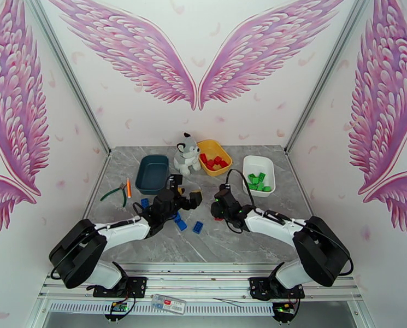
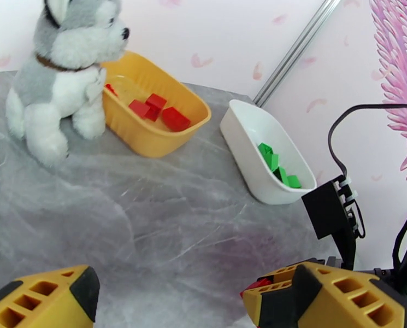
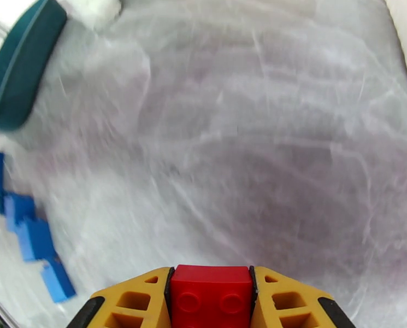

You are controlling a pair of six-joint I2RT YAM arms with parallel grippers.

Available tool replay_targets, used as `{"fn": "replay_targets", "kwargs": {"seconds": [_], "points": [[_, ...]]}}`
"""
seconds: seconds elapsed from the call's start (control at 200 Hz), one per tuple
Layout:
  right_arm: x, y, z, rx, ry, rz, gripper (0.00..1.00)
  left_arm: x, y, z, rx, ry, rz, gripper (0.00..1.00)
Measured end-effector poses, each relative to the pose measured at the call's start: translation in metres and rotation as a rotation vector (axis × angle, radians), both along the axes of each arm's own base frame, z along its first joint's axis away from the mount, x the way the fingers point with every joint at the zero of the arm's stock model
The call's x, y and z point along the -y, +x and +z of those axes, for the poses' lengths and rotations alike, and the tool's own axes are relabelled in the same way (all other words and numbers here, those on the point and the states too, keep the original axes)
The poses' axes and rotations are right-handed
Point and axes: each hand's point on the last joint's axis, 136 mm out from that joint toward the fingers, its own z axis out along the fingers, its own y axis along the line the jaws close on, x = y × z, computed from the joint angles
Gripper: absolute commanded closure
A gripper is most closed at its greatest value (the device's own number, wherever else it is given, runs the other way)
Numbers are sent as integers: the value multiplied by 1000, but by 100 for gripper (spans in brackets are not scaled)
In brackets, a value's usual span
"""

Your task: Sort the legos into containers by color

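Jaws of right gripper (image 3: 211,310) tight on red lego (image 3: 211,288), perhaps aloft

plush husky (image 1: 186,157), hand tools (image 1: 128,187), marble table (image 1: 230,248)

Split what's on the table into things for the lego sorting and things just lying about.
For the job: held red brick, blue bricks, red bricks, green bricks, teal tray, yellow tray, white tray.
Lying about: plush husky, hand tools.
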Motion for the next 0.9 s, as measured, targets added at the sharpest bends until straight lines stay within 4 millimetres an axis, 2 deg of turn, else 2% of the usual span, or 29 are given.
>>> {"fn": "replay_targets", "kwargs": {"seconds": [0.105,0.2,0.32,0.395,0.435,0.49,0.59,0.68,0.74,0.84,0.9], "points": [[-1,38,29,46,89,-36,74,5,25,12,9,-28,1,1],[-2,81,53,91,158,-65,74,1,43,21,21,-37,26,1],[-1,136,75,137,212,-93,75,-8,50,24,26,-21,61,1],[-1,169,81,150,237,-103,74,-15,47,25,25,-4,80,1],[-1,185,84,159,249,-108,69,-19,44,27,27,4,90,1],[-1,206,87,167,263,-114,55,-28,37,30,35,16,106,1],[0,240,88,174,280,-125,42,-46,23,36,51,35,142,1],[0,259,88,174,283,-119,32,-60,13,34,55,62,177,1],[0,263,88,172,282,-111,29,-70,6,27,44,92,201,1],[-4,259,85,162,287,-87,28,-87,-3,11,16,147,243,1],[-5,248,79,150,280,-70,28,-98,-10,0,-4,178,266,1]]}}
